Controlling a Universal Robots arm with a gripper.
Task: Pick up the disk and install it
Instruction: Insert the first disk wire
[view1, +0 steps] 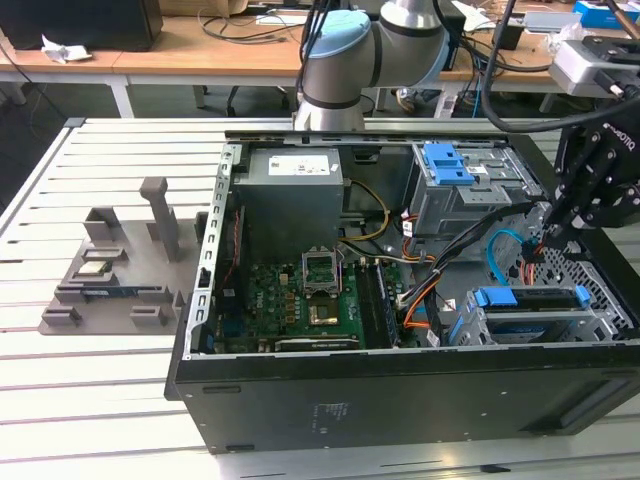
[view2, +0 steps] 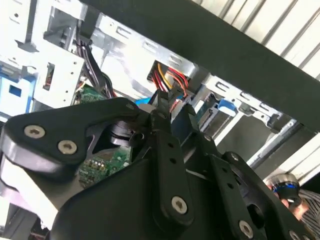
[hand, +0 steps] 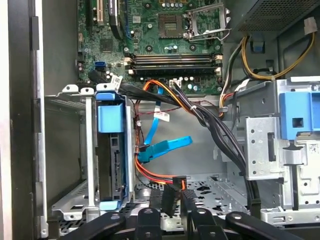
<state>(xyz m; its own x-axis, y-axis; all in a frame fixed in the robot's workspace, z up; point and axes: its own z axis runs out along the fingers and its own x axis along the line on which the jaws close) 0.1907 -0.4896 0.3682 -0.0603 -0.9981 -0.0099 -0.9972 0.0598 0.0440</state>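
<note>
White slatted worktable in front; wooden desks behind, strewn with cables; dark floor beneath.

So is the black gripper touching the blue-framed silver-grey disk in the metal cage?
Apart. The first wrist view shows the gripper over the perforated case floor, a clear gap from the disk.

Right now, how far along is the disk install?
Done, it seems: the disk sits in a slot of the metal cage, its blue frame at the open end. In hand: a black power connector; the gripper hovers beside the cage, over the orange cables. Left: the blue cable looks loose at one end, and full seating can't be confirmed.
</note>
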